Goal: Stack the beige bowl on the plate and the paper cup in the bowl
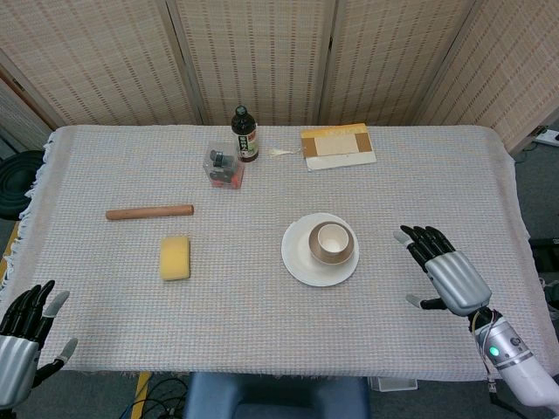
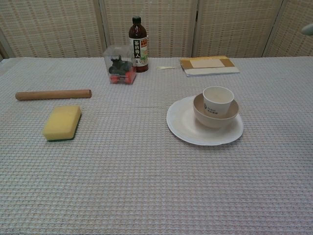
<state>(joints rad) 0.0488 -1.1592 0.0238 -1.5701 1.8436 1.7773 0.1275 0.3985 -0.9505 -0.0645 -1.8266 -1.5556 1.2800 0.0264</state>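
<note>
The white plate (image 1: pixel 301 262) (image 2: pixel 185 128) lies right of the table's middle. On it sits the beige bowl (image 1: pixel 344 253) (image 2: pixel 202 116), and the white paper cup (image 1: pixel 333 237) (image 2: pixel 217 100) stands upright inside the bowl. My right hand (image 1: pixel 445 275) hovers with fingers spread over the table's right side, well apart from the stack and holding nothing. In the chest view only a fingertip (image 2: pixel 308 29) of it shows at the right edge. My left hand (image 1: pixel 22 342) hangs off the table's near left corner, fingers apart, empty.
A yellow sponge (image 1: pixel 175 257) (image 2: pixel 62 122) and a wooden rolling pin (image 1: pixel 149 211) (image 2: pixel 53 94) lie on the left. At the back stand a dark bottle (image 1: pixel 244 133) (image 2: pixel 138 44), a clear box with a toy (image 1: pixel 222 168) (image 2: pixel 119 65), and a flat book (image 1: pixel 337 146) (image 2: pixel 209 65).
</note>
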